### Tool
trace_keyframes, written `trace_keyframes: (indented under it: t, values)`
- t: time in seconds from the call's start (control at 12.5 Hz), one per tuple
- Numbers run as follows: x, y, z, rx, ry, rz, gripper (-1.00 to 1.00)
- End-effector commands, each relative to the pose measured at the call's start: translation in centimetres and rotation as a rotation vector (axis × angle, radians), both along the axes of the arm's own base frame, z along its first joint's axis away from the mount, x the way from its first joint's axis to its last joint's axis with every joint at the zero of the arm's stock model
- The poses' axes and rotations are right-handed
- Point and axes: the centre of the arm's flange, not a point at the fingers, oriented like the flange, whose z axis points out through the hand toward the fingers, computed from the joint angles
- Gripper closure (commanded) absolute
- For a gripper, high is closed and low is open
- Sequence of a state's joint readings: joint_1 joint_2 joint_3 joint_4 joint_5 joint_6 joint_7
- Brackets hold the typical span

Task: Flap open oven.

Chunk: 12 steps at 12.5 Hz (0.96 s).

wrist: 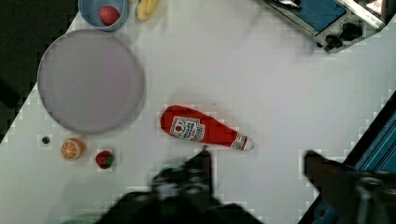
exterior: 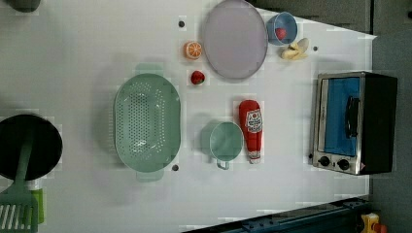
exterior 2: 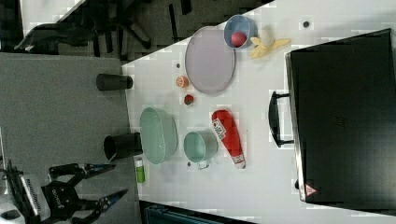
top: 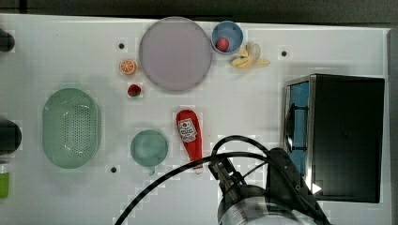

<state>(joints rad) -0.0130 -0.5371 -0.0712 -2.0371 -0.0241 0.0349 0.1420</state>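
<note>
The oven point(top: 347, 136) stands at the top view's right, with a black top and a silver front frame. Its blue glass door point(exterior: 340, 116) is closed, and the black bar handle point(exterior: 351, 116) stands off from it. The same handle point(exterior 2: 275, 119) sticks out from the oven's front in the right view. Two black knobs point(exterior: 334, 162) sit beside the door. My gripper point(exterior 2: 119, 178) hangs high above the table, well away from the oven. Its fingers point(wrist: 203, 163) stand open with nothing between them. My arm point(top: 263, 192) crosses the top view's lower middle, close to the oven's front corner.
A red ketchup bottle point(top: 190, 136) lies in front of the oven door. A green mug point(top: 149, 147), a green colander point(top: 70, 127), a purple plate point(top: 174, 53), a blue bowl point(top: 227, 36), a banana point(top: 248, 57), an orange slice point(top: 127, 67) and a strawberry point(top: 134, 90) are spread over the white table point(top: 244, 103).
</note>
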Motion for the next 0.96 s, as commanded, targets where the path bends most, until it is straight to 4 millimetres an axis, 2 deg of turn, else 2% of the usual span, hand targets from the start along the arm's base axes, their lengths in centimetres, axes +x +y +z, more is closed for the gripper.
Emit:
trace_keyframes:
  t: [0.08,0.24,0.32,0.48,0.64,0.96]
  values:
    - [1.9,-0.1,-4.7,0.003,0.118,-0.045,0.08]
    - [1.9,-0.5,-5.1,0.007,0.127,-0.054,0.55]
    - [2.1,-0.9,-5.6,0.009,0.133,-0.058,0.65]
    - [2.9,-2.3,-7.6,-0.004,0.143,0.010,0.65]
    - [4.0,-4.7,-10.4,-0.043,0.146,0.198,0.65]
    - [6.0,-11.4,-16.5,-0.058,0.126,0.566,0.65]
